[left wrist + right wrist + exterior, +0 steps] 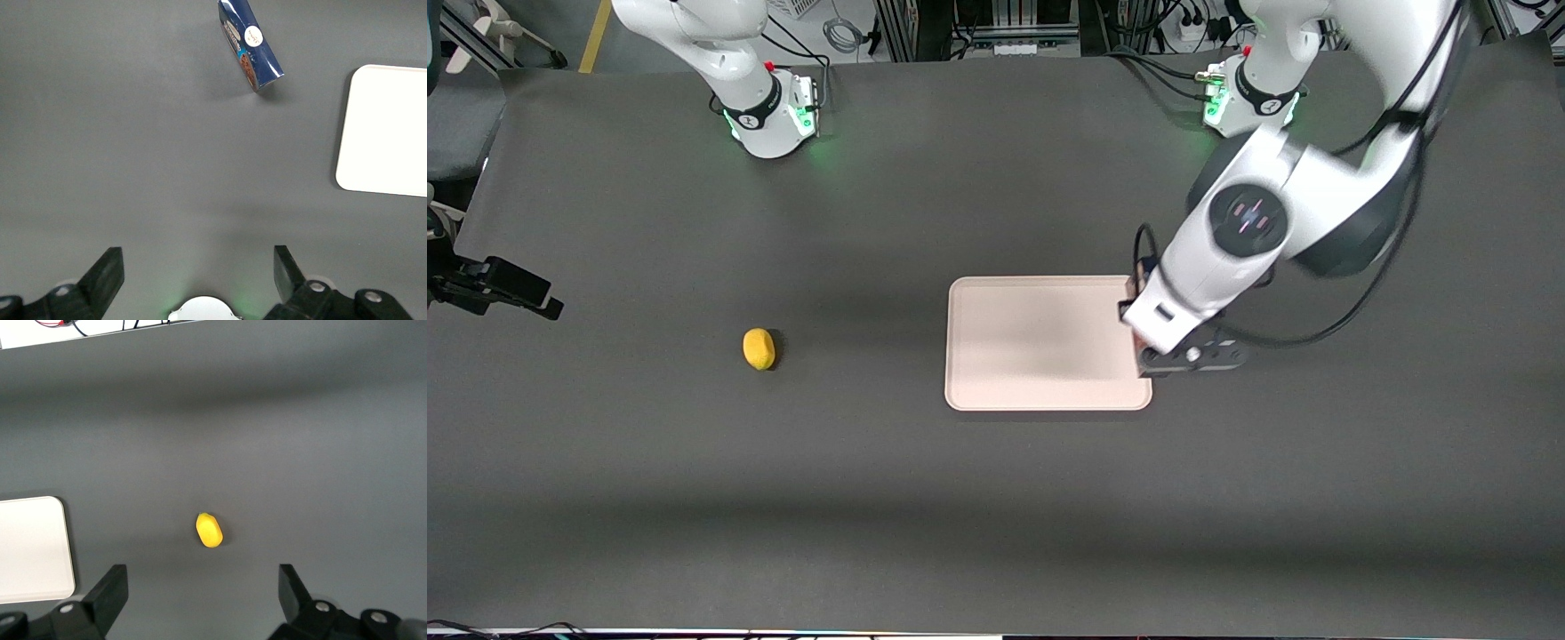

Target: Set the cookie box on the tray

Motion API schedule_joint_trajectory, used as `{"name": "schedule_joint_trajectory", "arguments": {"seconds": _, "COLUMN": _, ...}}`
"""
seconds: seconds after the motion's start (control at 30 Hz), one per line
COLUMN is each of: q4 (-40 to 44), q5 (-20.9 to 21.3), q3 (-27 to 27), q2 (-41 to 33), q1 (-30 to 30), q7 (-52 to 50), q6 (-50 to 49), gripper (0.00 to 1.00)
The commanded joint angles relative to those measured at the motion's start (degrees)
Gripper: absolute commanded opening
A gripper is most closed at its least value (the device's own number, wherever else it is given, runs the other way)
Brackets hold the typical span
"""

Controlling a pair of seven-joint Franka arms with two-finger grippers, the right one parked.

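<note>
Left gripper (pixel 198 270) wide open, empty, above table, cookie box (pixel 250 45) at 12 o'clock on mat, beside tray (pixel 383 130), apart.

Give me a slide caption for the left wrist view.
Open pincer hovers over the dark table, cookie box ahead, beside the empty tray.

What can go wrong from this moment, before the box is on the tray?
The box stands on a narrow edge on the table, beside the tray, so a touch from one finger could tip it. The gripper is open with nothing between its fingers and not yet over the box, so it could close off-centre. The arm hides the box from the front view.
</note>
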Motion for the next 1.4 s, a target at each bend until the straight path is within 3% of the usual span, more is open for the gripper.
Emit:
{"name": "schedule_joint_trajectory", "arguments": {"seconds": 0.0, "q4": -4.4, "q5": 1.3, "q3": -0.1, "q2": 4.1, "q1": 0.3, "q7": 0.4, "q6": 6.9, "gripper": 0.06}}
{"name": "schedule_joint_trajectory", "arguments": {"seconds": 0.4, "q4": -10.9, "q5": 6.6, "q3": 0.2, "q2": 7.4, "q1": 0.4, "q7": 0.4, "q6": 17.8, "gripper": 0.11}}
{"name": "schedule_joint_trajectory", "arguments": {"seconds": 0.5, "q4": -11.5, "q5": 7.6, "q3": 0.3, "q2": 8.0, "q1": 0.5, "q7": 0.3, "q6": 18.7, "gripper": 0.18}}
{"name": "schedule_joint_trajectory", "arguments": {"seconds": 0.57, "q4": -11.6, "q5": 7.7, "q3": 0.5, "q2": 8.4, "q1": 0.4, "q7": 0.3, "q6": 18.9, "gripper": 0.31}}
{"name": "schedule_joint_trajectory", "arguments": {"seconds": 0.6, "q4": -11.6, "q5": 8.0, "q3": 0.5, "q2": 8.6, "q1": 0.5, "q7": 0.3, "q6": 19.2, "gripper": 0.42}}
{"name": "schedule_joint_trajectory", "arguments": {"seconds": 0.73, "q4": -11.6, "q5": 8.9, "q3": 0.5, "q2": 9.3, "q1": 0.5, "q7": -0.4, "q6": 20.1, "gripper": 0.98}}
{"name": "schedule_joint_trajectory", "arguments": {"seconds": 1.07, "q4": -11.0, "q5": 9.0, "q3": 0.7, "q2": 7.5, "q1": 1.0, "q7": -0.7, "q6": 18.5, "gripper": 1.00}}
{"name": "schedule_joint_trajectory", "arguments": {"seconds": 1.37, "q4": -7.2, "q5": 4.6, "q3": 3.3, "q2": -4.4, "q1": 1.7, "q7": -2.5, "q6": 10.0, "gripper": 1.00}}
